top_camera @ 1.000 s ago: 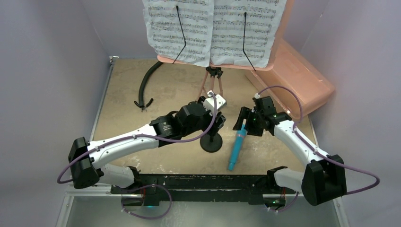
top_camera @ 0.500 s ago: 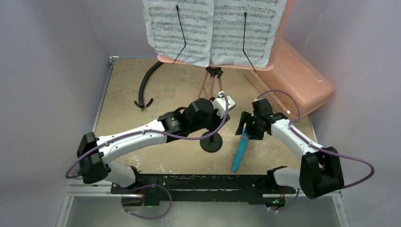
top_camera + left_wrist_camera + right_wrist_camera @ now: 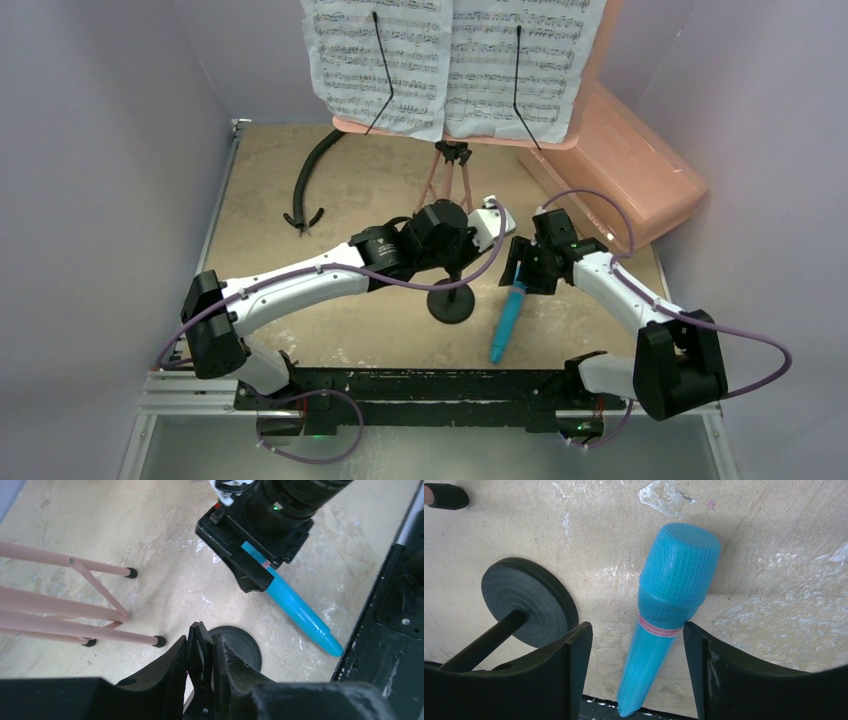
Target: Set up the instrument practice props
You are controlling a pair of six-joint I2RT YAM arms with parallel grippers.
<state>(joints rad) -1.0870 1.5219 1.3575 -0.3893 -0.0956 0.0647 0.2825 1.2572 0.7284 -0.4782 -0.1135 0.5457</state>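
Right wrist: microphone untouched within claw

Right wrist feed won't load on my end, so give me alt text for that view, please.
A blue toy microphone lies on the tan table, its handle between the open fingers of the right tool. To its left sits the black round mic stand base, its pole slanting toward the left finger.
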